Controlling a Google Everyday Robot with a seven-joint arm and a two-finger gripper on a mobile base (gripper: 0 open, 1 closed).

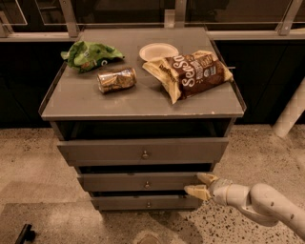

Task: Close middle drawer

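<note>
Speckled stone floor below, dark glass panels behind. Gripper (pixel 202 185) low by the front right corner of the table (pixel 143 102), fingers spread, tips at the right end of the middle drawer (pixel 138 182). Stands partly pulled out, beneath the top drawer (pixel 143 151). Up on top: brown chip bag (pixel 190 71) near the right edge, paper plate (pixel 158 50) toward the back edge, crushed can (pixel 116 79), green bag (pixel 88 55) by the back left corner.

- speckled floor (pixel 33 157) around the grey bench (pixel 143 102)
- dark glass (pixel 124 12) with metal rails (pixel 68 19) behind its back edge
- white post (pixel 290 114) beyond the right edge
- gripper (pixel 201 185) below the front right corner
</note>
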